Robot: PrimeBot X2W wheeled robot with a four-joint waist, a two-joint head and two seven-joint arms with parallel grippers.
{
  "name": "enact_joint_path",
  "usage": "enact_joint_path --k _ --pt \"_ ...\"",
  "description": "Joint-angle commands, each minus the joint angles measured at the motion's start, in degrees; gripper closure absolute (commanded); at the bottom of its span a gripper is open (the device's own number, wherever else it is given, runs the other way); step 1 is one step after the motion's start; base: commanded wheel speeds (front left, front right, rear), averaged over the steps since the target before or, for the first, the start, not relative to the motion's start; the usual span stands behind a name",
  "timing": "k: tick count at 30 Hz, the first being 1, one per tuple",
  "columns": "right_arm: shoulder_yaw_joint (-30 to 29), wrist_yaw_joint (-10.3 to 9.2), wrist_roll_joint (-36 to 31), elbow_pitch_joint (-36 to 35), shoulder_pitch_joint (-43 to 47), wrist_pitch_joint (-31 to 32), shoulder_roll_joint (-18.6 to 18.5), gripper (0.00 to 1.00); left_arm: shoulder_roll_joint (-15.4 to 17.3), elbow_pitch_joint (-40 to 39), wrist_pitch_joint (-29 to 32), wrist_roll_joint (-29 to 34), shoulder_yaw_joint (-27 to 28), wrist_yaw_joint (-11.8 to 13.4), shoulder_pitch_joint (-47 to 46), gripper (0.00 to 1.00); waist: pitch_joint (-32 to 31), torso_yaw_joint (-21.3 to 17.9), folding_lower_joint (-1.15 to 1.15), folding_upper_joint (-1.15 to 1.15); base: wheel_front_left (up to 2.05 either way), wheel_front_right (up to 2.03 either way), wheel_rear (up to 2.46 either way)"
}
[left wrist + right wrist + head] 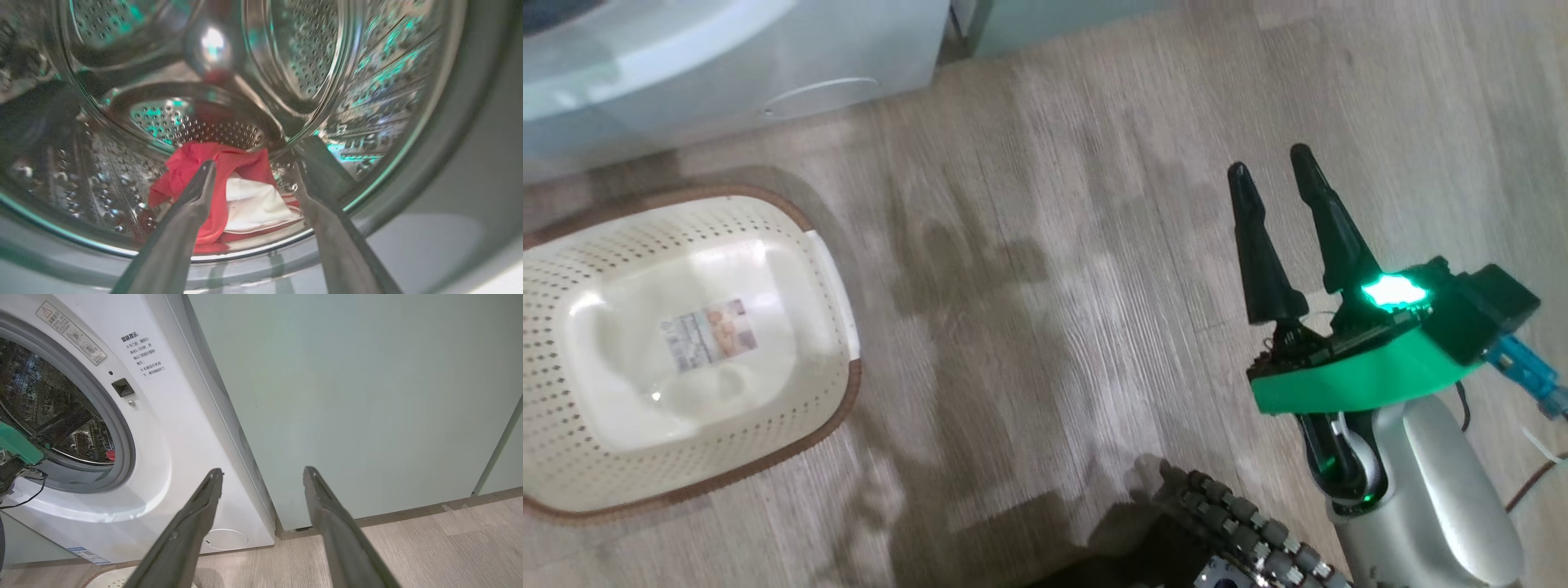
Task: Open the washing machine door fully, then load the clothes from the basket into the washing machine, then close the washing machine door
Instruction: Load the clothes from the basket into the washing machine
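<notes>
At the left of the floor [1045, 245] the basket [572, 278] stands upright and holds no garment. Its cream plastic walls are perforated, its corners rounded and its rim brown, and a label sticker [711, 333] lies flat on its smooth bottom. On the far side of it stands the washing machine [163, 428], a glossy white front panel around a grey rubber gasket [126, 445]. The left gripper [257, 153] is at the mouth of the drum [310, 53], its fingers spread wide and pinching nothing. The clothes [249, 200] lie on the bottom of the drum, straight ahead of the fingers and about level with their tips. They form a low crumpled heap whose longer side runs across the finger line. Whether the left finger touches the fabric cannot be told. The fabric is soft, red with a white panel and striped trim. The drum is polished perforated steel with raised ribs. Judgement: loading is complete, and the next move calls for a straight withdrawal of the left arm, away from the heap, before the door can swing. The left arm is the nearer to the opening. A dark square latch socket [122, 387] sits on the panel right of the gasket. The right gripper [1270, 159] hovers over the wood-grain floor well right of the basket, its fingers parted and holding nothing. It points toward the seam between the machine and a matt pale green cabinet [347, 396].
</notes>
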Motion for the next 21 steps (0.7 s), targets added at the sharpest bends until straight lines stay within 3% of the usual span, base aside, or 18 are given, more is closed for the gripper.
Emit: enact_joint_path --k 1,15,21 --pt "0.57 0.00 -0.74 -1.46 1.76 -0.37 -0.20 0.00 1.86 -4.16 -0.25 0.02 1.99 0.87 1.70 0.00 -1.35 1.02 0.00 -0.01 0.00 0.00 0.00" --pt "-2.73 0.00 -4.84 0.67 2.28 -0.37 -0.20 0.00 -2.48 -29.79 0.60 -0.95 3.17 8.46 25.60 0.00 -8.09 6.03 0.00 -0.01 0.00 0.00 0.00" --pt "-4.75 0.00 -7.10 1.87 2.12 -0.37 -0.20 0.00 -5.78 -36.23 0.17 -2.10 3.21 9.85 33.47 0.00 -11.14 8.76 0.00 -0.01 0.00 0.00 0.00"
